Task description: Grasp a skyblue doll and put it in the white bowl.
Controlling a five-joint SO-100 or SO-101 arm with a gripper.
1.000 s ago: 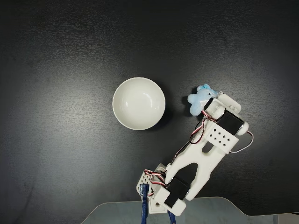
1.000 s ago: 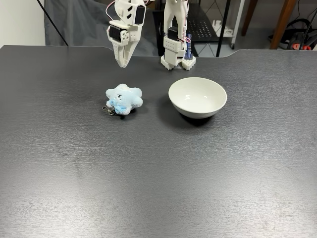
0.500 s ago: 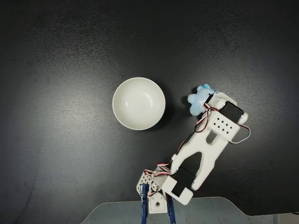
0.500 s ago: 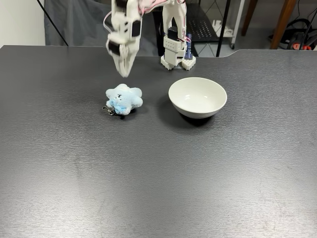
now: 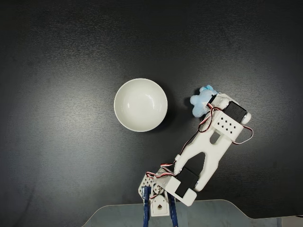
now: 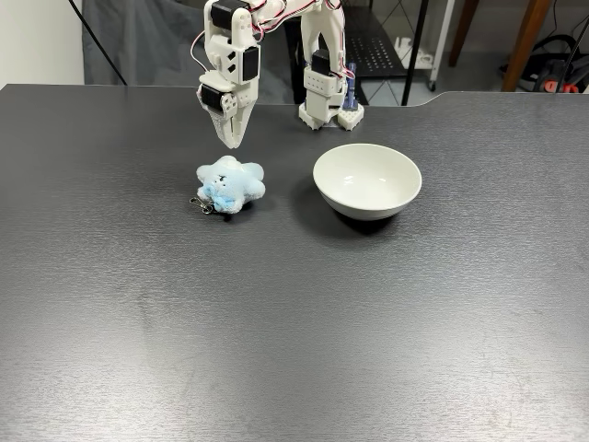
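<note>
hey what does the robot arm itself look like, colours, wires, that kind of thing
The arm is white plastic with black servo blocks at its joints. Red, black and white wires run loose along it in both fixed views. One flat white link carries a grid of small holes and forks into two prongs. The gripper tapers to pale, pointed jaws. The base is white too, with a bit of blue beside it.

Fingers together, pointing downward
</note>
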